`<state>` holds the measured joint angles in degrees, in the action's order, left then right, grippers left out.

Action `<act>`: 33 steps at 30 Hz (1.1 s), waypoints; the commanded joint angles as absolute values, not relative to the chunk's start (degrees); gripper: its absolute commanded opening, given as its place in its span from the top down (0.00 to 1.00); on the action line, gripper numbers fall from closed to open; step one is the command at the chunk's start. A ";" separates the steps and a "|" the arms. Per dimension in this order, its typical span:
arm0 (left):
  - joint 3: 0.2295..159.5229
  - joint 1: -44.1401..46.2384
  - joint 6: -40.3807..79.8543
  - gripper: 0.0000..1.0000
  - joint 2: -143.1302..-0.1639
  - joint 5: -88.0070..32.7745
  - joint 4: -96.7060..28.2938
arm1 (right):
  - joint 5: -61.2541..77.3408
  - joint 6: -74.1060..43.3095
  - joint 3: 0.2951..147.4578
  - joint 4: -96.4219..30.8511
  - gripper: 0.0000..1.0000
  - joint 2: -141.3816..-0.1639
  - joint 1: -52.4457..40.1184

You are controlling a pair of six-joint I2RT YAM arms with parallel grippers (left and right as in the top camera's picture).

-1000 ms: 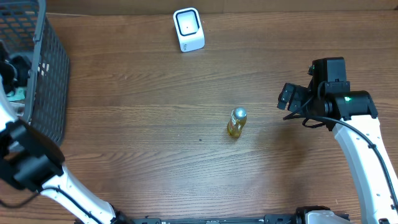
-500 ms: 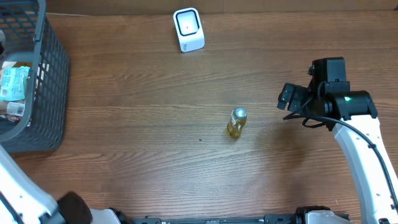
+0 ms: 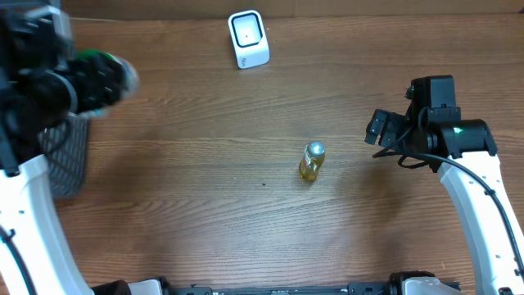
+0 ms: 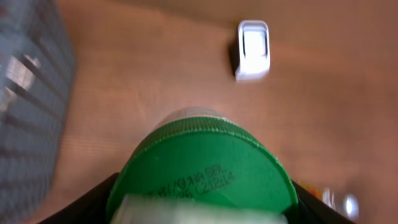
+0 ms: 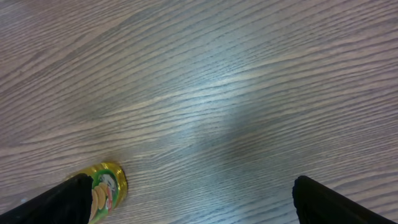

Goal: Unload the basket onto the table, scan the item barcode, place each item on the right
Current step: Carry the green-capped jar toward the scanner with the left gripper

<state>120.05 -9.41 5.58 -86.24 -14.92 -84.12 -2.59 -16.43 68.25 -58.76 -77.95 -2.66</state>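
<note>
My left gripper (image 4: 202, 202) is shut on the item (image 4: 202, 171), a container with a round green lid that fills the lower left wrist view, printed code facing the camera. From overhead the blurred left gripper (image 3: 110, 78) holds the green item (image 3: 105, 75) above the table's left side, beside the basket. The white barcode scanner (image 3: 248, 38) stands at the back centre, and it shows ahead of the held item as the scanner (image 4: 253, 48). At the right, my right gripper (image 3: 378, 131) hangs open and holds nothing.
A small yellow-green snack can (image 3: 311, 161) stands mid-table, and the can (image 5: 104, 190) sits by the right gripper's (image 5: 193, 208) left finger. The grey wire basket (image 3: 70, 156) stands at the far left, partly hidden by the left arm.
The left arm has swung up out of the basket and rightward over the table, carrying the green-lidded item. The right arm and the can have not moved.
</note>
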 commanded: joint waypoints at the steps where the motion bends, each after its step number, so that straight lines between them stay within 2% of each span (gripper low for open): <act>1: 120.88 -3.25 4.36 0.45 -88.77 -8.69 -86.13 | -3.11 -16.10 69.45 -58.63 0.00 -77.60 -2.55; 8: 120.86 10.11 5.41 0.46 -96.64 -5.37 -91.74 | -3.11 -16.10 69.45 -58.63 0.00 -77.60 -2.55; 12: 120.86 15.55 5.67 0.55 -103.07 -4.51 -94.76 | -3.11 -16.10 69.45 -58.63 0.00 -77.60 -2.55; 16: 120.86 20.29 8.93 0.52 -109.25 0.40 -94.85 | -3.11 -16.10 69.45 -58.61 0.00 -77.60 -2.55; 28: 120.86 33.32 15.88 0.48 -119.22 0.71 -85.54 | -3.11 -16.10 69.45 -58.63 0.00 -77.60 -2.55; 33: 120.86 36.10 21.28 0.48 -120.75 6.46 -82.94 | -3.11 -16.10 69.45 -58.63 0.00 -77.60 -2.55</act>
<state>120.05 35.55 16.43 -119.92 1.43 -83.37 -2.55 -16.43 68.25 -58.74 -77.95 -2.66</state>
